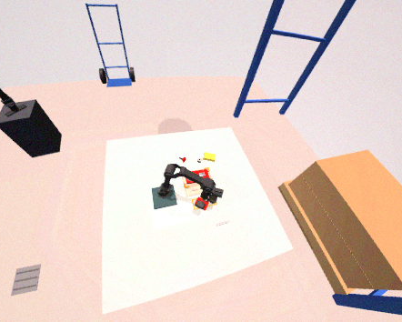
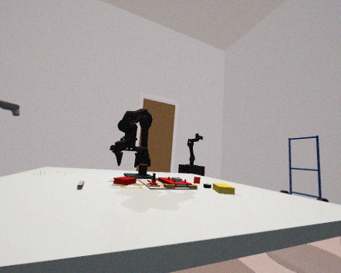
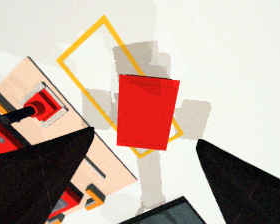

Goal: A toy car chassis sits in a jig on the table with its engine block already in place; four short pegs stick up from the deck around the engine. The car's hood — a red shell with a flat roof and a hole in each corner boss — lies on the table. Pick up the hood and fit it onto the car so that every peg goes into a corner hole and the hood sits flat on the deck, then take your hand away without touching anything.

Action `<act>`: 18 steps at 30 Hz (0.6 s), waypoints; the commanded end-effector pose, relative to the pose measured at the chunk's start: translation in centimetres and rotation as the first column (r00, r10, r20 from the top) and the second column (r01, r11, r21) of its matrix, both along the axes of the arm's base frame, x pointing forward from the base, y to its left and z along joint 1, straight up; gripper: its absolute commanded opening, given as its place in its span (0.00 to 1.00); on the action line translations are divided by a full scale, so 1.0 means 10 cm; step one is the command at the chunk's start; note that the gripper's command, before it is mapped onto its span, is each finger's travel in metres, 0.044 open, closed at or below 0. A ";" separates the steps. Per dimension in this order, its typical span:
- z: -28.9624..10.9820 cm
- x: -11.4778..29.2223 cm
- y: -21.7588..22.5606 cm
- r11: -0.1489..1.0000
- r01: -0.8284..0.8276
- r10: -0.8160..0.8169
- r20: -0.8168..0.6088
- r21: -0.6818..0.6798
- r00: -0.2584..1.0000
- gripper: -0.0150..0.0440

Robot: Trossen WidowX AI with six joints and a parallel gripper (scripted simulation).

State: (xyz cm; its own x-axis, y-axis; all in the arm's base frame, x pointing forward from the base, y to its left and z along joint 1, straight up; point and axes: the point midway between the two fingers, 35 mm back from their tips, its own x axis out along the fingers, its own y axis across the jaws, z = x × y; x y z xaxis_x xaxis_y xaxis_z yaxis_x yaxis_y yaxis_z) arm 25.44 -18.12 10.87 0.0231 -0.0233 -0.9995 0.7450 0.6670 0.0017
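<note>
The hood [image 3: 147, 112] [image 2: 124, 180] lies on the table, overlapping an orange outline [image 3: 81, 39]; its flat red face shows in the wrist view, and no corner holes can be made out. My gripper [image 3: 145, 137] [image 2: 130, 163] is open and empty, high above the hood, with the hood between and beyond the fingertips in the wrist view. The red chassis [image 1: 191, 179] [image 2: 167, 181] sits in the jig board [image 3: 116, 180] beside the hood. The grey engine block [image 2: 177, 179] is on its deck. The left finger hides part of the chassis in the wrist view; the pegs are too small to tell fully.
A red part with a black handle [image 3: 41, 106] stands on the jig board near the hood. Past the chassis are a yellow block [image 1: 209, 156] [image 2: 224, 188], a small dark ring [image 2: 207, 186] and another red part [image 2: 197, 180]. A grey bar [image 2: 80, 185] lies on the other side.
</note>
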 end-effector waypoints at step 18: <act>-0.14 0.01 -0.01 1.000 -0.005 0.005 0.002 0.007 1.000 1.00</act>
State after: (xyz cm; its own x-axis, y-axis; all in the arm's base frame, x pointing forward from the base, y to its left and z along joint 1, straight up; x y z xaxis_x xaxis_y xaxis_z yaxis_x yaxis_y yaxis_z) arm 25.53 -18.21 9.75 0.0235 -0.0191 -0.9995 0.7455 0.6664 0.0048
